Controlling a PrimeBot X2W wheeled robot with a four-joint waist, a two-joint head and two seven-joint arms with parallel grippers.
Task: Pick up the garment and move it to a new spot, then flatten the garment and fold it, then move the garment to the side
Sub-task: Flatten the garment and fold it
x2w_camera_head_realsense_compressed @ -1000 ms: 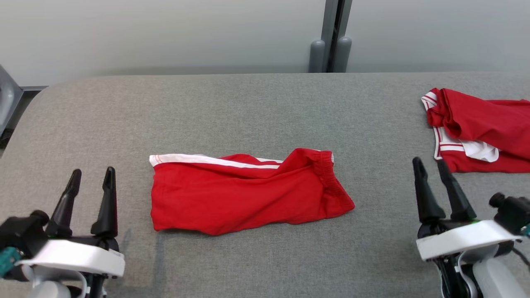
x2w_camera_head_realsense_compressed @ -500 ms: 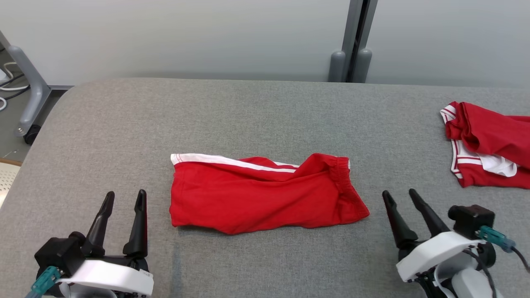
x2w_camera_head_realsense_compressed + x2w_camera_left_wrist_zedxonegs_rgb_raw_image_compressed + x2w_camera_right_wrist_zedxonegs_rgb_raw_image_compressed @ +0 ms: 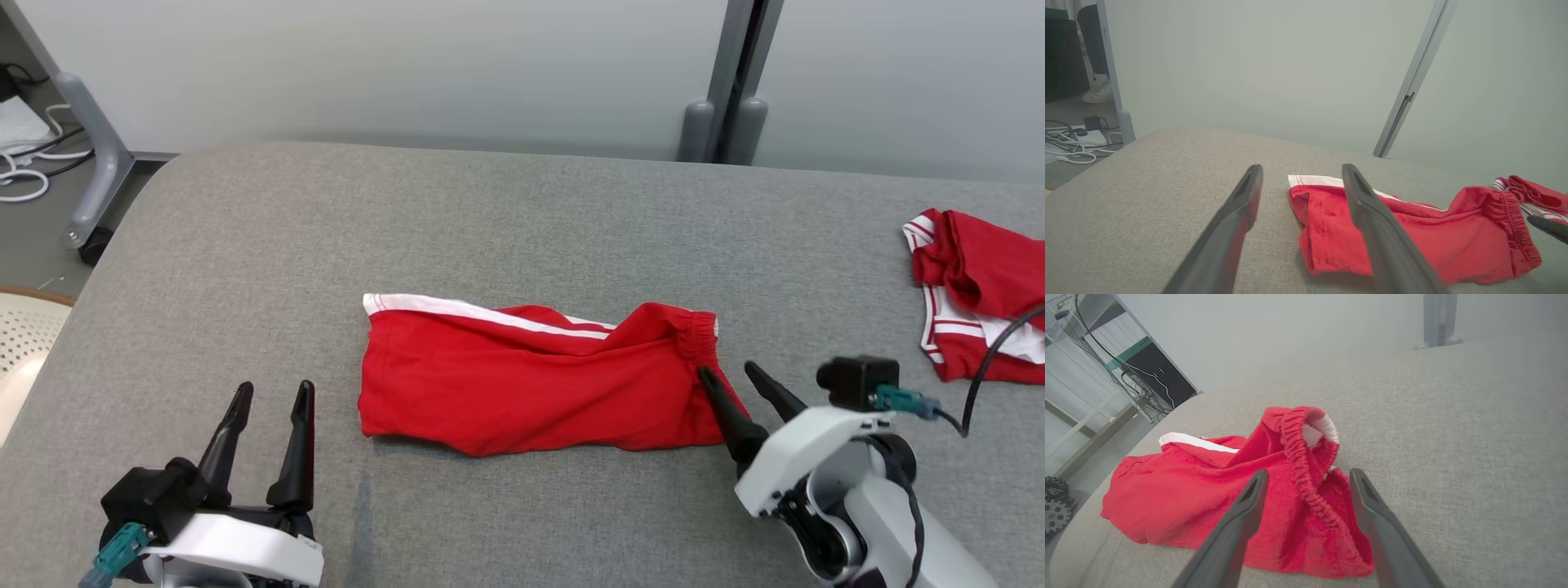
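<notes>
Head view gave us two red garments on the grey padded table. The shorts, with a white side stripe, lay crumpled near the middle with the waist toward our right. A second red-and-white garment was bunched at the far right, well apart from them. We counted two grippers, both ours. Behind the table stood a pair of short grey posts, and off its left end were a wheeled frame leg and white cables on the floor. A black cable from our right wrist crossed in front of the second garment. Our left gripper hovered low at the front left, fingers apart and pointing away from us, near the hem end of the shorts but clear of it. Our right gripper leaned toward the left with its fingers spread. In the right wrist view the elastic waistband ran between them, and we could not tell whether the tips touched cloth.
</notes>
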